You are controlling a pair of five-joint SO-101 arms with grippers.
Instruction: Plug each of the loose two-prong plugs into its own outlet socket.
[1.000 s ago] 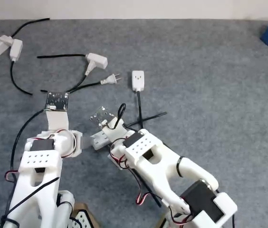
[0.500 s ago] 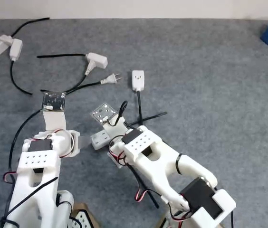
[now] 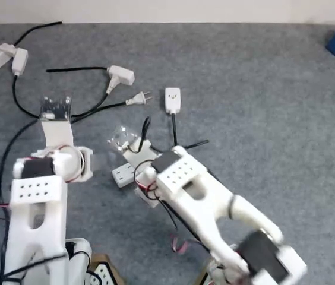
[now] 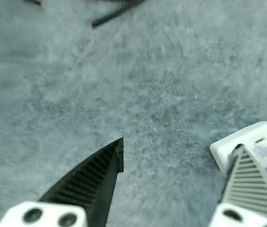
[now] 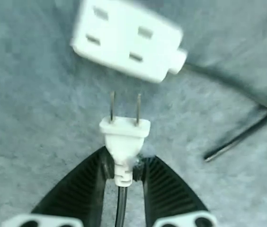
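Right wrist view: R gripper (image 5: 124, 175) clamps plug (image 5: 124, 135), prongs just short of outlet block (image 5: 126, 40). L gripper (image 4: 181, 146) wide open, at block's 9 o'clock. L arm (image 3: 37, 196) swung toward 11 o'clock vs earlier.

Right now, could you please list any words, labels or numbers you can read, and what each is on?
None can be read. The white outlet socket shows only slots, the plug in the right gripper bears no legible mark, and the grey carpet is plain.
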